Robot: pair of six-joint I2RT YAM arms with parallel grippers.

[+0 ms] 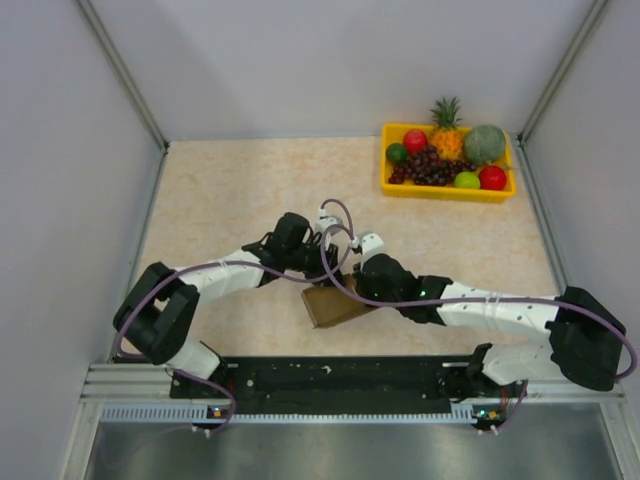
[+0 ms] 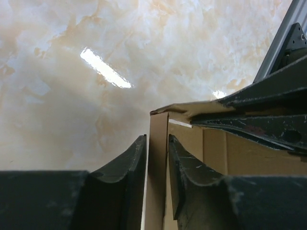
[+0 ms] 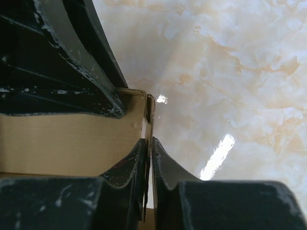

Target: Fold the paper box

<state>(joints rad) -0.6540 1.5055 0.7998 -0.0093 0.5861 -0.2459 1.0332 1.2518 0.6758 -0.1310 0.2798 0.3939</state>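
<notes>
Cardboard sits at the heart of this scene: the paper box [image 1: 333, 305], plain brown and partly raised into shape, rests on the bench [image 1: 230, 190] near its front edge, roughly midway between the two arm bases, with both arms bent inward over it. From above, the box shows as a tilted brown block, its upper part hidden under the wrists. The left claw [image 2: 157, 143] straddles one upright wall of the box; its two dark fingers are parting on either side of that panel, so it is loosening off the cardboard with a small gap between them. The right claw [image 3: 149, 143] is closing on a neighbouring wall close to a corner: its fingers stand almost together, with a thin cardboard edge caught in the narrow slit between them. Each wrist view also catches the other claw's fingers at the box's top rim, so the two grips lie just beside each other near one corner. The bench surface is a glossy, pale marbled beige with streaks of glare. Well apart from the box, at the far right corner of the bench, a yellow tray [image 1: 447, 190] holds fruit: a pineapple [image 1: 447, 130], dark grapes [image 1: 430, 167], a green melon [image 1: 485, 143], and smaller red and green round fruits.
</notes>
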